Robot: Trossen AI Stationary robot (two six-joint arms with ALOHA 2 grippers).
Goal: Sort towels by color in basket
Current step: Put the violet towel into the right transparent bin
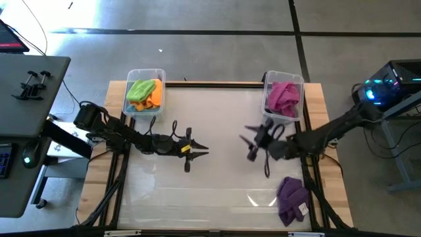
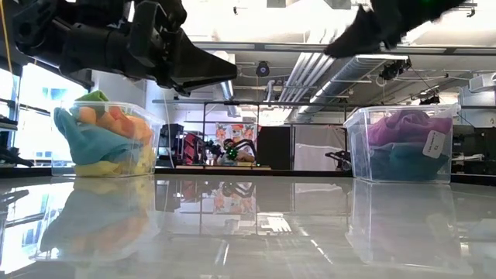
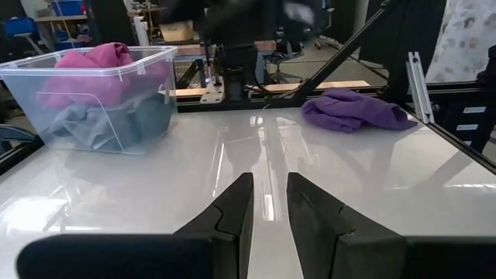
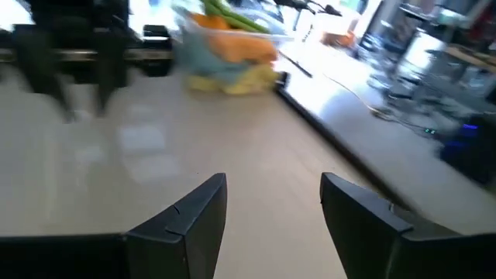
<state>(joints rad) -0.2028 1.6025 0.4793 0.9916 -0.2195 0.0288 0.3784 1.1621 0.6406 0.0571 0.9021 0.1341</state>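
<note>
High view: table [image 1: 217, 191] fills the centre. Left bin [image 1: 144, 93], upper left, holds lime green and orange towels; right bin [image 1: 284, 95], upper right, magenta. Purple towel [image 1: 292, 199] lies lower right. Left gripper [image 1: 197, 151] narrow, right gripper [image 1: 248, 141] wide, both empty, mid-frame.

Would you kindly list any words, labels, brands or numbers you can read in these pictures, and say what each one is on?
No text can be read in any view.
White tag on the purple towel: too small to read.
White tag inside the right-hand bin, among the pink towel and the one under it: print too small to read.
</note>
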